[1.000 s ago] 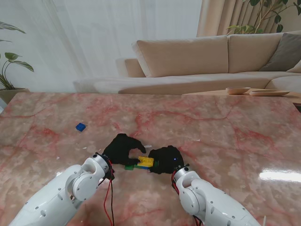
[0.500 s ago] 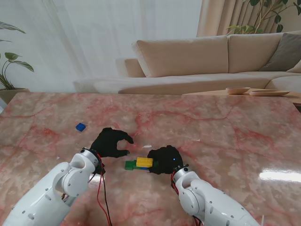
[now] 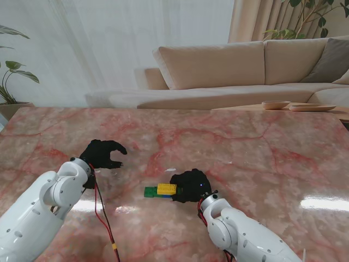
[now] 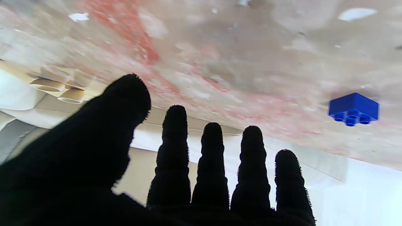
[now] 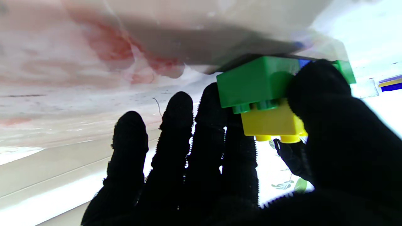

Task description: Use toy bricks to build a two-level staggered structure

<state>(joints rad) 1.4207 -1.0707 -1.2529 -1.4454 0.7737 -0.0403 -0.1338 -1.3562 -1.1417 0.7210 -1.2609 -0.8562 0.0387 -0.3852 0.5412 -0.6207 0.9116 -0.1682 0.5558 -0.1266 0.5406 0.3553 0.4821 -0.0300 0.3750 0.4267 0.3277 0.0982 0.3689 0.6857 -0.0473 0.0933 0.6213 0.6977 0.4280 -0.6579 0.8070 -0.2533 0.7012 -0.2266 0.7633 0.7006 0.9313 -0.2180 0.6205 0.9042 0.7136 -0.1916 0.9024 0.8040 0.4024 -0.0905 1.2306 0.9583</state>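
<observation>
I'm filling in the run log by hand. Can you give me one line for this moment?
left hand: open, over loose blue brick | right hand: shut on brick stack | yellow brick on green brick, offset | blue not placed

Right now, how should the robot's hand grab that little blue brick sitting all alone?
Pinch the small blue plastic brick by two opposite flat side walls, coming straight down from above. It sits studs-up and flat on the marble table, apart from other bricks, so the sides are free. The open left hand is probably nearest.

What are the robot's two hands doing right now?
Left hand: open, holding nothing.
Right hand: shut on the brick stack.
</observation>
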